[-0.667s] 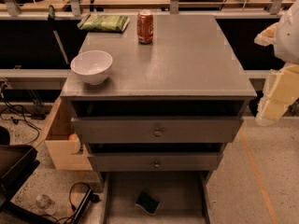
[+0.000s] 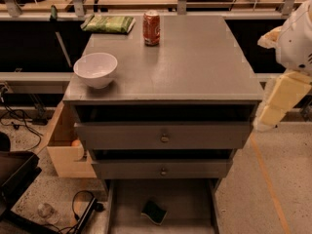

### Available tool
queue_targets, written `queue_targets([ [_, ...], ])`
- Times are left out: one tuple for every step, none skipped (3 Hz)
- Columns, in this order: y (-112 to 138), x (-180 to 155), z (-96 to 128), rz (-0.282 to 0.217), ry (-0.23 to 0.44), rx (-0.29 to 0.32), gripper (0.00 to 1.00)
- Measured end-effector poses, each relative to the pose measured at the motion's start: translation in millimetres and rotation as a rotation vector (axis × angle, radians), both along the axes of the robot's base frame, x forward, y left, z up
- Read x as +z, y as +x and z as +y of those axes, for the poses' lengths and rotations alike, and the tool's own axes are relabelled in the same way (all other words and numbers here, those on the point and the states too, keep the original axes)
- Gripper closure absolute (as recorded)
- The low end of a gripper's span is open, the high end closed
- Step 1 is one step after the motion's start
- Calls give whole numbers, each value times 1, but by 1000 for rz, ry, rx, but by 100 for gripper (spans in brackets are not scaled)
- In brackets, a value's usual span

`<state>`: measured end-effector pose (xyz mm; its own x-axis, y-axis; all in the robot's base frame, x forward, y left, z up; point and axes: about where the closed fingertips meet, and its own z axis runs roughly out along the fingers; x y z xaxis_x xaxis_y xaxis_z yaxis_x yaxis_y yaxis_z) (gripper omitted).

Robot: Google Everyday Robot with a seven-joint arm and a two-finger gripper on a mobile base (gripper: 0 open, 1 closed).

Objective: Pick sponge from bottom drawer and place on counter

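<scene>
The sponge (image 2: 154, 212), a small dark green pad with a pale edge, lies on the floor of the open bottom drawer (image 2: 190, 206), a shallow grey tray pulled out at the foot of the cabinet. The counter (image 2: 195, 62) is the flat grey top of the cabinet. My gripper (image 2: 270, 113) hangs at the end of the white and cream arm at the right edge of the view. It is beside the cabinet's front right corner, clearly above counter height, well above and to the right of the sponge. It holds nothing that I can see.
On the counter stand a white bowl (image 2: 96, 68) at the front left, a red can (image 2: 151, 28) at the back and a light green packet (image 2: 108, 23) at the back left. Two shut drawer fronts (image 2: 163, 136) sit above the open tray. A pale wooden box (image 2: 66, 147) stands left of the cabinet, with cables on the floor.
The arm at the right has shifted slightly left, towards the cabinet. The sponge and the things on the counter have not moved.
</scene>
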<state>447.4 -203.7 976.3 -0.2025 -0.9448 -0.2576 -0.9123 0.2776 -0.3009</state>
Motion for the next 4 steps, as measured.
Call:
queue_targets([
  [-8, -43, 31, -16, 122, 30, 0],
  [-34, -131, 77, 12, 320, 75, 0],
  [-54, -207, 110, 49, 450, 87, 0],
  [-58, -236, 120, 38, 463, 78, 0],
])
